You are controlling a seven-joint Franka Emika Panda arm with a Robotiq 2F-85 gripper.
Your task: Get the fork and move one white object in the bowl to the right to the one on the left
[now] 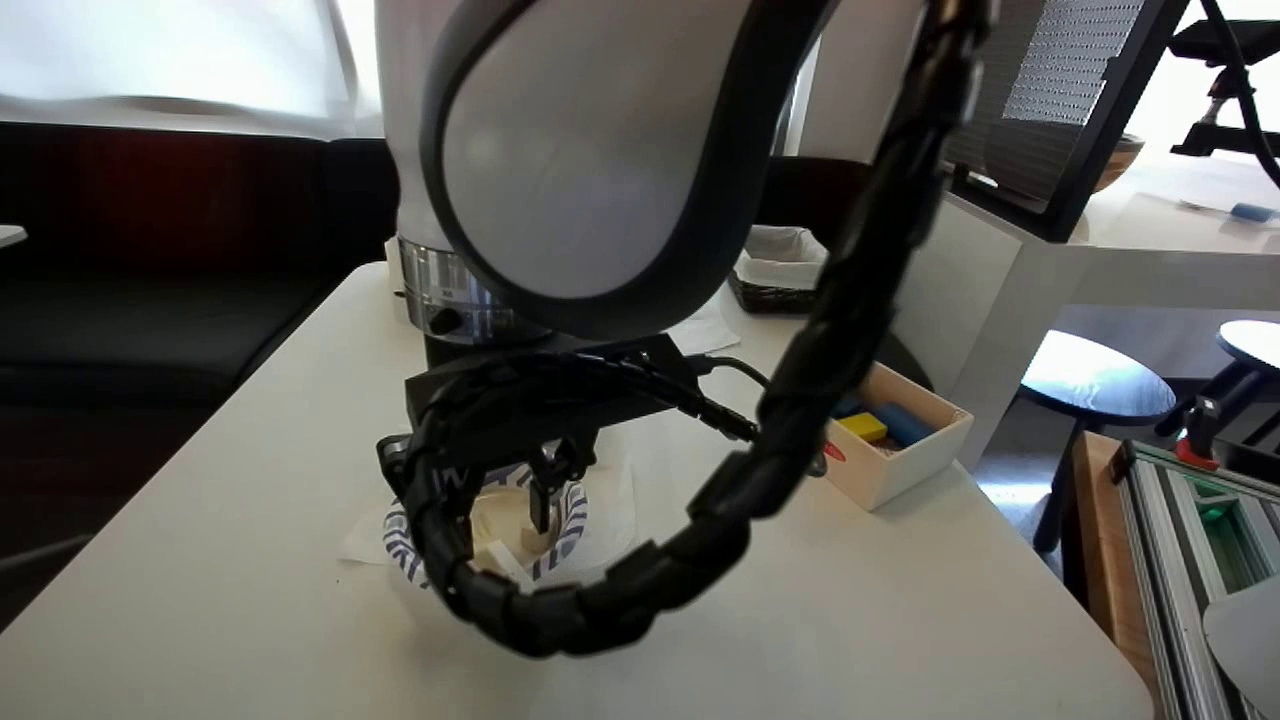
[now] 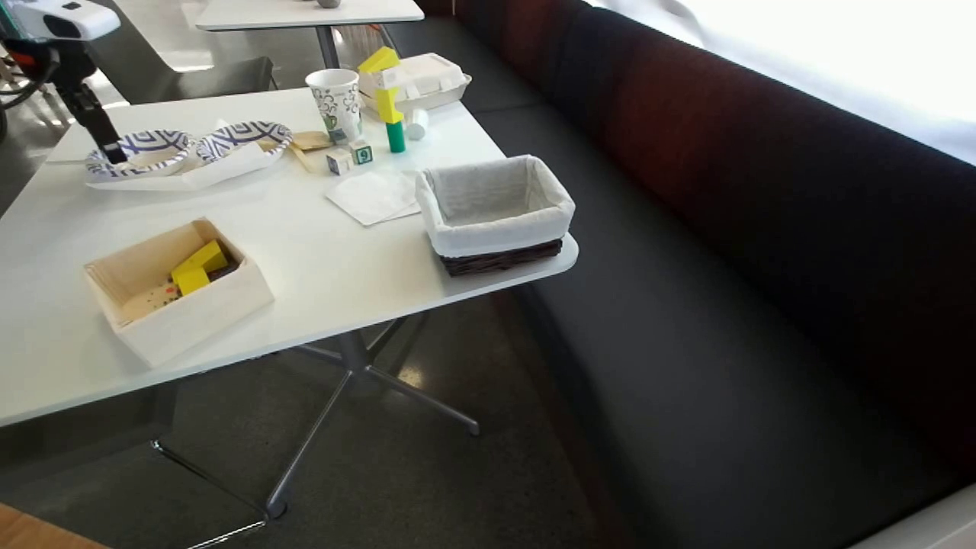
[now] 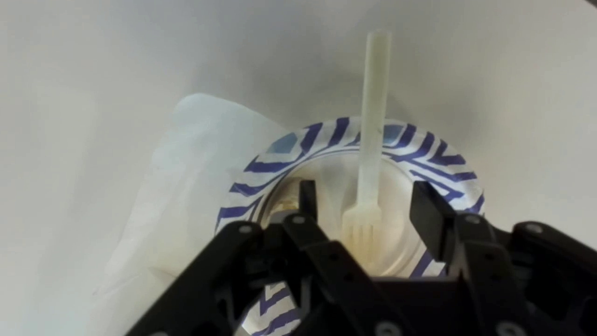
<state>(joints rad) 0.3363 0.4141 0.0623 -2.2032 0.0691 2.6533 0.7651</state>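
A white plastic fork (image 3: 375, 93) lies across a blue-and-white patterned paper bowl (image 3: 422, 144), tines down inside, its handle sticking out over the rim in the wrist view. My gripper (image 3: 364, 193) is open above this bowl, one finger on each side of the fork and both apart from it. Behind the left finger a pale piece (image 3: 285, 205) in the bowl is partly hidden; I cannot tell its shape. In an exterior view a similar bowl (image 2: 236, 133) stands beside the bowl under my gripper (image 2: 114, 156), with something tan at its edge.
White paper (image 2: 221, 171) lies under the bowls. A paper cup (image 2: 335, 103), letter blocks (image 2: 340, 161), a takeout container (image 2: 431, 84) and a cloth-lined basket (image 2: 496, 236) share the table with a wooden box (image 2: 179, 324). A thick black cable (image 1: 720, 520) hangs from the arm.
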